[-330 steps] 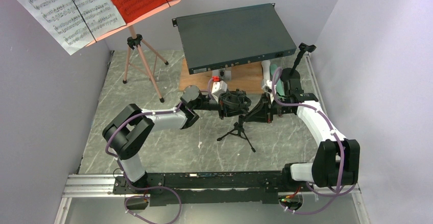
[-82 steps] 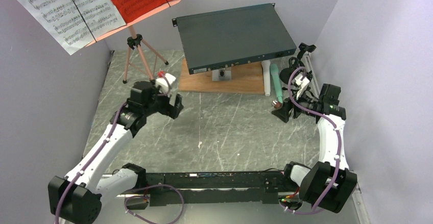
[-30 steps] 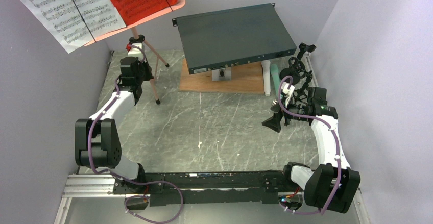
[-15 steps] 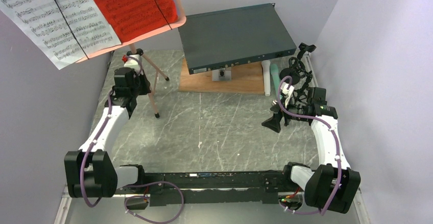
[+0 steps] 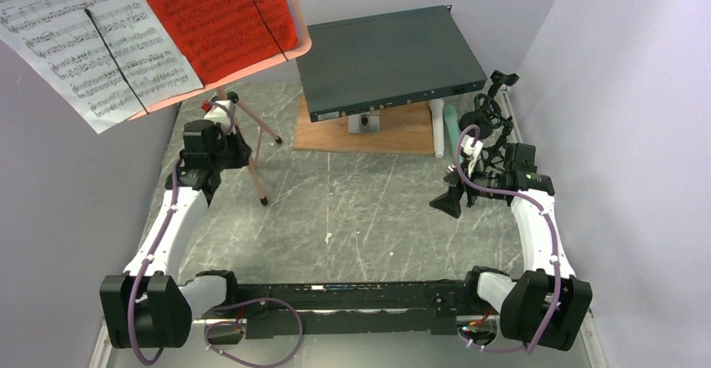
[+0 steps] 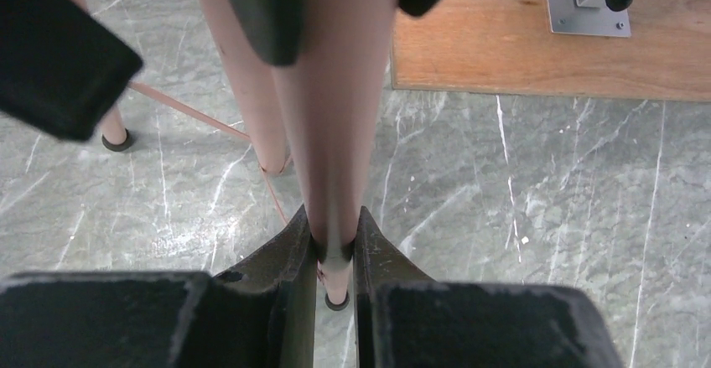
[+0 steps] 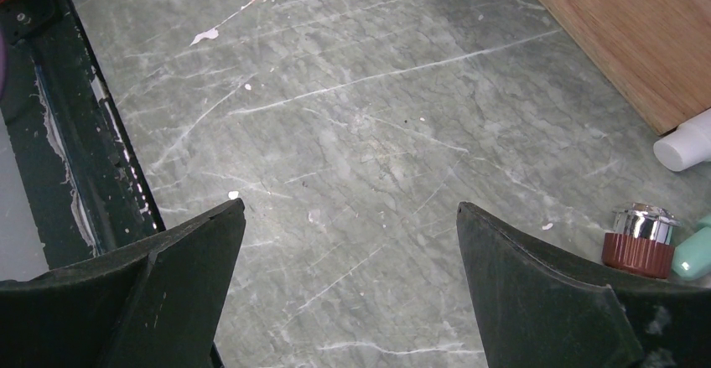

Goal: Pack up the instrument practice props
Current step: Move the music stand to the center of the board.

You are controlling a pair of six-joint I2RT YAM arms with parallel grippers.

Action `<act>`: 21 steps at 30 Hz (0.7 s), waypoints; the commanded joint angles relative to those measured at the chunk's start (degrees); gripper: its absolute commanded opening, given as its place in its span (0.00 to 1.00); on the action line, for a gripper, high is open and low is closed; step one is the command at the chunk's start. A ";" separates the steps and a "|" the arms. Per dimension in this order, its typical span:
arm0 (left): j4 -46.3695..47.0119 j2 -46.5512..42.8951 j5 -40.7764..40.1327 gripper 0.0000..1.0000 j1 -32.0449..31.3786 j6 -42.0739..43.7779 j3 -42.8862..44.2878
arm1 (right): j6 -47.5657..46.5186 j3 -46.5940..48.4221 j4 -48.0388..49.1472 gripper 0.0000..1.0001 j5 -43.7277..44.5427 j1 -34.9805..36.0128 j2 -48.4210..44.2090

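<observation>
Top external view: the pink music stand (image 5: 254, 171) is closer to the arms and a bit more to the right than it was a moment ago. Its big tray now hides the left corner of the grey box (image 5: 390, 58). The left arm has pulled back with it. The right arm has not moved.

The stand is at the back left of the desk (image 5: 352, 209). It has thin pink legs with small black feet. A white page (image 5: 84, 41) and a red page (image 5: 218, 16) lie on the tray, each under a thin black bar.

The left gripper (image 6: 335, 238) has its jaws narrow, pinched on one pink tube of the stand. The right gripper (image 7: 350, 207) has its jaws wide with nothing in them, over bare desk.

A white tube (image 5: 437, 125) and a mint tube (image 5: 451, 129) lie side by side next to the wooden board (image 5: 402, 129).
</observation>
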 commanded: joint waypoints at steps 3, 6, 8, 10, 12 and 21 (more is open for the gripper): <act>-5.63 -2.16 5.55 0.29 -0.21 -4.04 2.59 | -1.01 1.54 0.04 1.00 -0.93 0.32 -1.31; -7.08 -2.67 5.72 0.42 -0.21 -4.11 3.30 | -0.93 1.46 0.17 1.00 -0.75 0.32 -1.24; -8.36 -3.16 6.40 0.49 -0.21 -4.36 3.75 | -0.92 1.45 0.20 1.00 -0.71 0.32 -1.24; -9.67 -4.10 7.39 0.54 -0.21 -4.86 3.99 | -0.89 1.45 0.28 1.00 -0.59 0.32 -1.26; -11.01 -5.19 8.15 0.60 -0.21 -5.51 4.00 | -0.84 1.45 0.31 1.00 -0.53 0.32 -1.20; -17.84 -11.85 14.83 0.98 -0.17 -9.61 3.15 | -1.09 1.53 0.17 1.00 -0.40 0.32 -1.09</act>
